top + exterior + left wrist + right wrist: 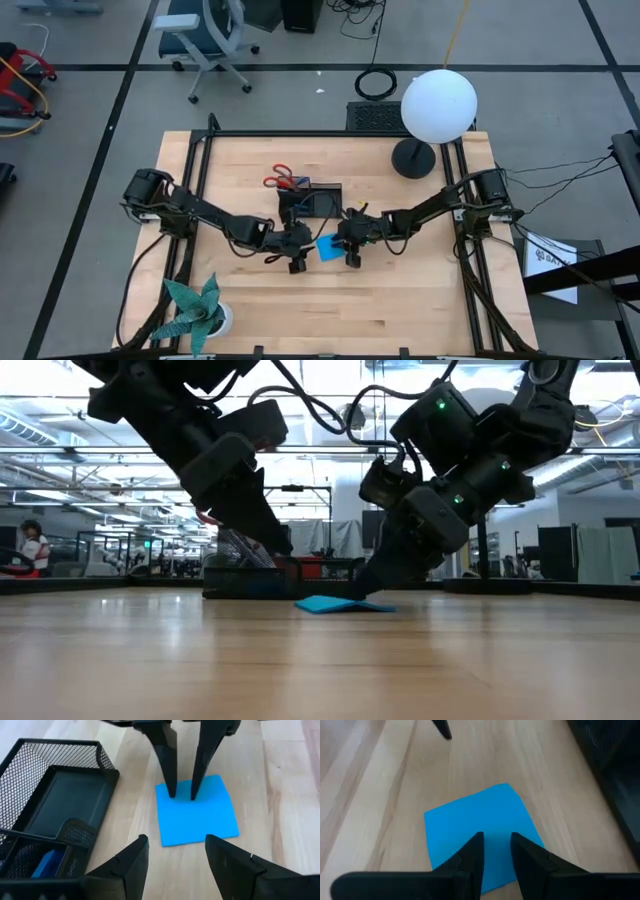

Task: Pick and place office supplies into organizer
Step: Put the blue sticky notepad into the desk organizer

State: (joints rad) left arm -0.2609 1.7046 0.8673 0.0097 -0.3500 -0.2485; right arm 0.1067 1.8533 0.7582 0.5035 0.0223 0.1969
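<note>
The matt blue paper notepad (196,811) lies on smooth pale wood table (285,795) beside the black wire-mesh organizer (45,765).

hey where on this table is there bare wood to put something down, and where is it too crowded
Free: the near strip between the paper plant and the table's right edge, and the far-left corner beyond the scissors. Crowded: the middle, where the left gripper and right gripper flank the blue notepad beside the organizer; the lamp fills the far-right corner.
</note>
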